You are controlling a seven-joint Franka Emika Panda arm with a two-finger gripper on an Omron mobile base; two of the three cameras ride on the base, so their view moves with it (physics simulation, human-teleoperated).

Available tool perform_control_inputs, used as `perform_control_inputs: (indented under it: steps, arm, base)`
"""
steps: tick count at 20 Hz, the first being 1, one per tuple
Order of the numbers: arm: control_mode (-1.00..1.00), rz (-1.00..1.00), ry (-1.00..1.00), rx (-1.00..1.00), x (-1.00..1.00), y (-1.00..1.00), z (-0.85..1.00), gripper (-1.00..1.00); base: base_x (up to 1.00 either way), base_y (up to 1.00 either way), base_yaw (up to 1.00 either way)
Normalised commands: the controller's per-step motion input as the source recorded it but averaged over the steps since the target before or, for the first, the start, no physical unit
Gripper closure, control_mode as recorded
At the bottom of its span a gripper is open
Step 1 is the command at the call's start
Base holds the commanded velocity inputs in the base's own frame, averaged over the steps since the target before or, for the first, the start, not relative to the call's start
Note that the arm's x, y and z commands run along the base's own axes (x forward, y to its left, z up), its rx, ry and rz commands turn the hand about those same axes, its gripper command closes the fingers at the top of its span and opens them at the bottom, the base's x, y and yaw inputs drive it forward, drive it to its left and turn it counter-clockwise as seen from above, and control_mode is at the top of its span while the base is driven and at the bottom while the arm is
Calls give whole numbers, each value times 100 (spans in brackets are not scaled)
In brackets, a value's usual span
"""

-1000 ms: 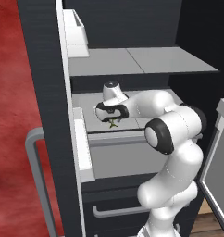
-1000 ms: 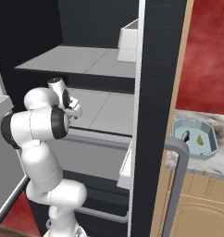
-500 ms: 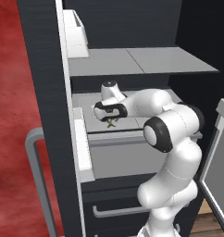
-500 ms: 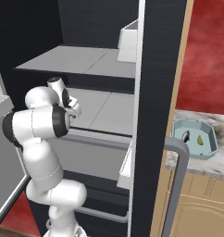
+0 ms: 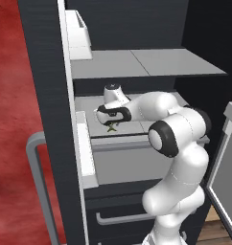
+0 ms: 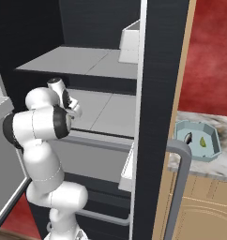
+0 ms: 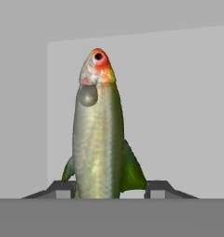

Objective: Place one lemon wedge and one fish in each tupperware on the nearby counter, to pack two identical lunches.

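A silvery-green fish with an orange-red head lies on the grey fridge shelf, pointing away from the hand. My gripper straddles its tail end, one fingertip close on each side, the jaws still slightly apart from it. In the left base view the gripper reaches down onto the fish at the shelf's left. On the marbled counter stands the pale blue octagonal tupperware, holding a dark fish and a yellow lemon wedge.
A white bin is fixed to the inside of the fridge door, beside the upper shelf. The open fridge door with its grey handle stands between the shelves and the counter. A drawer front juts out under the fish's shelf.
The fingers have narrowed around the fish. The arm and hand have barely shifted.
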Motion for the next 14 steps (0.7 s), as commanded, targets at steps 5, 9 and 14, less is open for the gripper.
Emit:
perform_control_inputs:
  steps: [5, 9, 14]
  arm:
    - [-100, 0, 0, 0, -63, -26, 0, 100]
    - [-100, 0, -9, 0, -100, -73, 0, 100]
    - [-100, 0, -16, 0, -90, -80, 12, 100]
  base:
    - [0, 0, 0]
    - [0, 0, 0]
    - [0, 0, 0]
